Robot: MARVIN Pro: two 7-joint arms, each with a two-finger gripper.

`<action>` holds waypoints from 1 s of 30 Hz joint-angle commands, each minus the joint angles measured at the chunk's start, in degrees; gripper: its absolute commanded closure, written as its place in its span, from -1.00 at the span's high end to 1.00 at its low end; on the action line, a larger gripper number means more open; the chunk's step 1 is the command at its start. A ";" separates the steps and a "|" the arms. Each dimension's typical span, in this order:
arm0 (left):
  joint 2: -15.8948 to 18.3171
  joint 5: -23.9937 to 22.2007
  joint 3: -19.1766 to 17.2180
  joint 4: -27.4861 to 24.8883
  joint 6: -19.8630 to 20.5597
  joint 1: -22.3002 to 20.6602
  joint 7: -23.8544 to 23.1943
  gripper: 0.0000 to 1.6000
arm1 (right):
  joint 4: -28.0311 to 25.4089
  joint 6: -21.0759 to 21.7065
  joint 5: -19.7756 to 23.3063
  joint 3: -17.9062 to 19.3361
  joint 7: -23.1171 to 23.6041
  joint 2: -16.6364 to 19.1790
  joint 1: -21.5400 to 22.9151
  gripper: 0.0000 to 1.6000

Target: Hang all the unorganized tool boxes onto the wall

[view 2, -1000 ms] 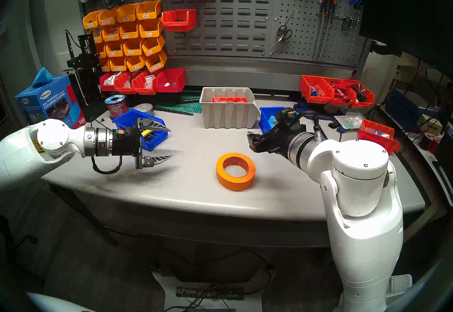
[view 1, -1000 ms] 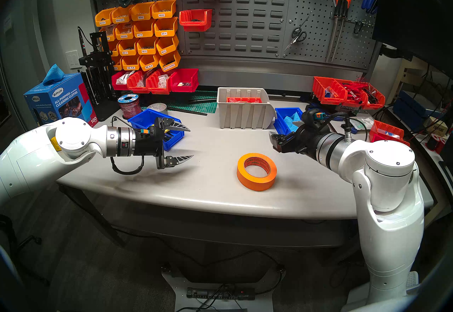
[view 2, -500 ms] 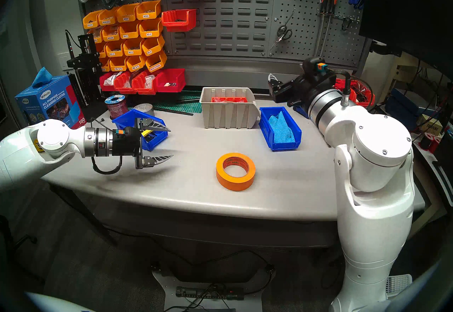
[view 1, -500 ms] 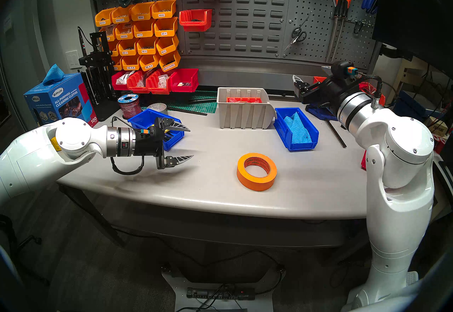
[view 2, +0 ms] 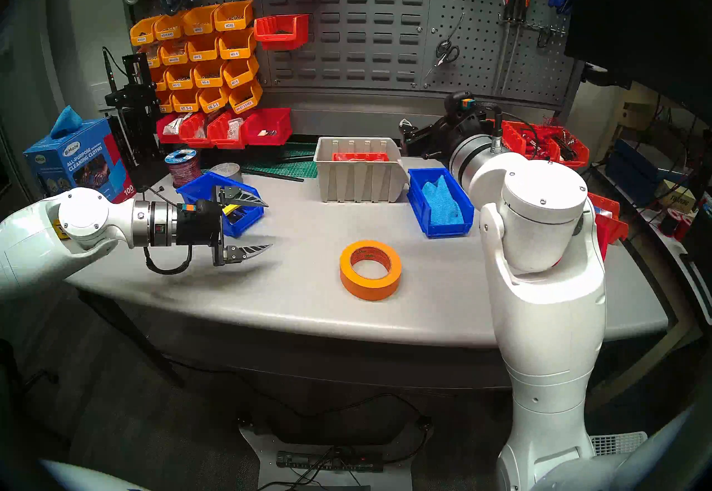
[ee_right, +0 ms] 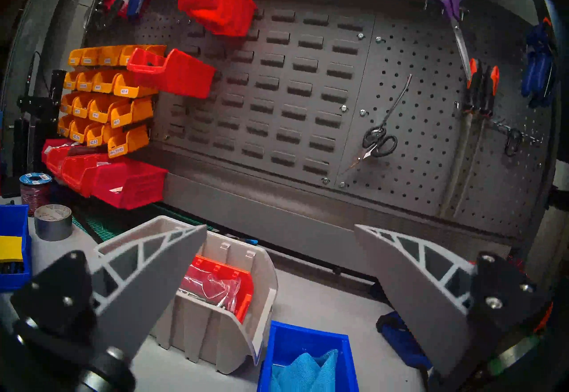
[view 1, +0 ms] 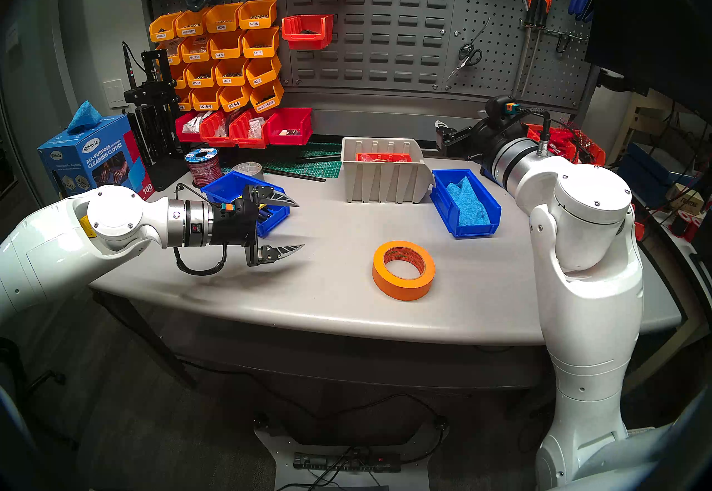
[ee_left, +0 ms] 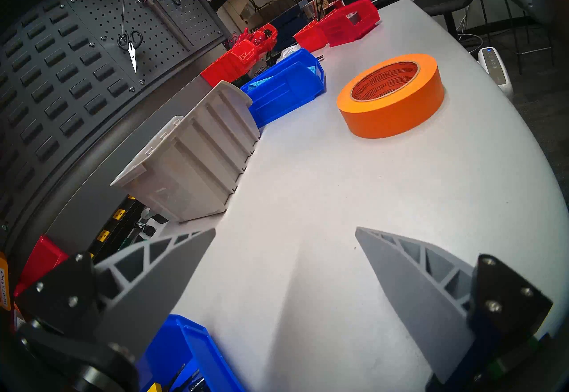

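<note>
Left gripper (view 1: 298, 225) spread wide and empty above grey table (view 1: 339, 309), right gripper (ee_right: 280, 234) likewise agape, holding nothing, facing louvred wall (ee_right: 277, 80) over beige bin (view 1: 385, 178).

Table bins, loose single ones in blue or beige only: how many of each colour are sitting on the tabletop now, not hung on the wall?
Blue: 2, the blue bin with the cloth and the blue bin behind the left gripper
Beige: 1, the ribbed beige bin
Total: 3, all on the table, none on the louvre panel
</note>
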 commanded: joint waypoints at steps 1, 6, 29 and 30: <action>0.09 -0.03 -0.47 -0.15 -0.06 -0.56 -0.14 1.00 | 0.23 6.49 0.72 -0.09 1.55 0.56 6.06 1.00; 0.09 -0.03 -0.46 -0.15 -0.06 -0.56 -0.14 1.00 | 2.32 7.27 1.40 -0.86 5.24 3.55 9.25 1.00; 0.09 -0.06 -0.48 -0.14 -0.04 -0.60 -0.29 1.00 | 8.29 7.27 4.18 -3.63 9.92 7.92 16.56 1.00; 0.09 -0.06 -0.48 -0.13 -0.03 -0.60 -0.30 1.00 | 8.34 7.27 4.27 -3.83 9.76 7.91 16.51 1.00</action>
